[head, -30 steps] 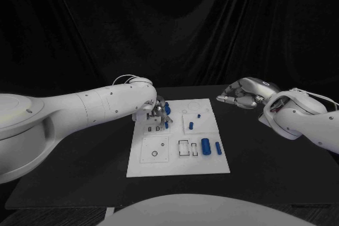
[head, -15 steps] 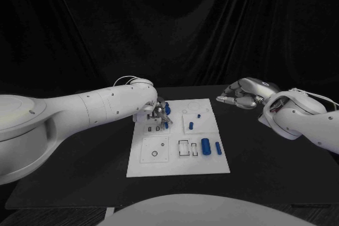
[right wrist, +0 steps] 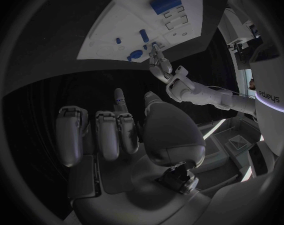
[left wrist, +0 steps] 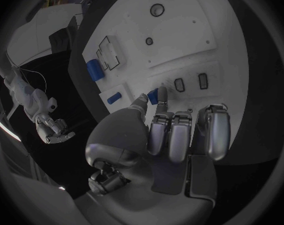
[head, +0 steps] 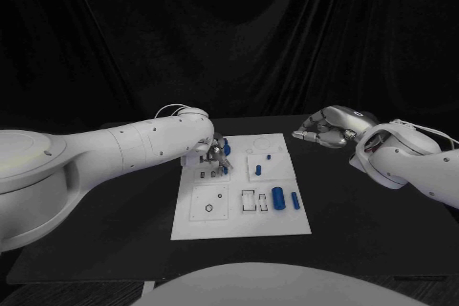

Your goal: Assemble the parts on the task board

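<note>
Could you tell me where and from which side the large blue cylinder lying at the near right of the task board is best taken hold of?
Probably across the middle of the large blue cylinder, coming down from above: it lies flat, lengthwise toward the robot, its long sides clear for fingers between the outlined slots and the slimmer blue peg.

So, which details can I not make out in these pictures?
- Head view: the white left arm covers the silver left hand; its hold on the small blue part is unclear.
- Left wrist view: the fingers hide the white task board beneath them.
- Right hand: curled, apparently empty.
</note>
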{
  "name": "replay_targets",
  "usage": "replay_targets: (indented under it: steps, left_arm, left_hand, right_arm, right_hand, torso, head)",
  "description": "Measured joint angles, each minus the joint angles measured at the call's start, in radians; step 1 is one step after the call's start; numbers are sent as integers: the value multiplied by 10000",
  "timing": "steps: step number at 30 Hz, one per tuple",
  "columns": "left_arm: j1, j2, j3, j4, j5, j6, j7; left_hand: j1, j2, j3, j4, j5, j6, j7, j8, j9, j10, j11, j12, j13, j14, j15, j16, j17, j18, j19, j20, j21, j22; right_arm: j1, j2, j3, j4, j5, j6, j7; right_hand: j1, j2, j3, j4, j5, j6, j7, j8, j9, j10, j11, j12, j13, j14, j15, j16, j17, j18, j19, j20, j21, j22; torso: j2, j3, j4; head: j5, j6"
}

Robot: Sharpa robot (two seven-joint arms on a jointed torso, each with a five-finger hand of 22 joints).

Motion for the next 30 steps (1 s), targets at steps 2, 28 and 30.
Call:
replay_targets:
  steps: [2, 28, 30]
  left_arm:
    - [-3, 0, 0, -11, 0, 8, 5]
    - [-24, -81, 2, 10, -1, 17, 77]
    - [-25, -110, 2, 32, -2, 12, 77]
  left_hand:
    - [0, 0, 18, -18, 0, 0, 0, -5, 4, 0, 0, 0, 0, 0, 0, 0, 0, 0, 0, 0, 0, 0]
    - [-110, -373, 1936, -1083, 1195, 204, -91, -392, 336, -2, -77, 0, 0, 2, -74, 0, -3, 0, -33, -37, -119, -1]
    - [-233, -495, 2288, -1240, 1336, 255, -68, -441, 410, -2, -77, 0, 0, 2, -74, 0, -3, 1, -28, -42, -119, -1]
  right_arm:
    - [-1, -1, 0, -1, 0, 11, -2]
    - [-61, -24, 0, -23, 0, 233, -52]
    - [-62, -26, 0, -25, 0, 244, -58]
  right_hand:
    - [0, 0, 0, 0, 0, 0, 0, 0, 12, 0, 0, 0, 0, 0, 0, 0, 0, 0, 0, 0, -38, 0]
    - [160, 51, 0, 0, 41, 0, 0, 39, 19, 0, 0, 0, -2, 0, 0, -75, 0, 0, 0, 0, -180, -3]
    - [160, 51, 0, 0, 41, 0, 0, 39, 27, 0, 0, 0, -2, 0, 0, -75, 0, 0, 0, 0, -180, -3]
  torso:
    - [-1, 0, -1]
    - [-5, 3, -3]
    - [-5, 3, -3]
  head:
    - [-11, 0]
    - [-12, -1]
    - [-12, -1]
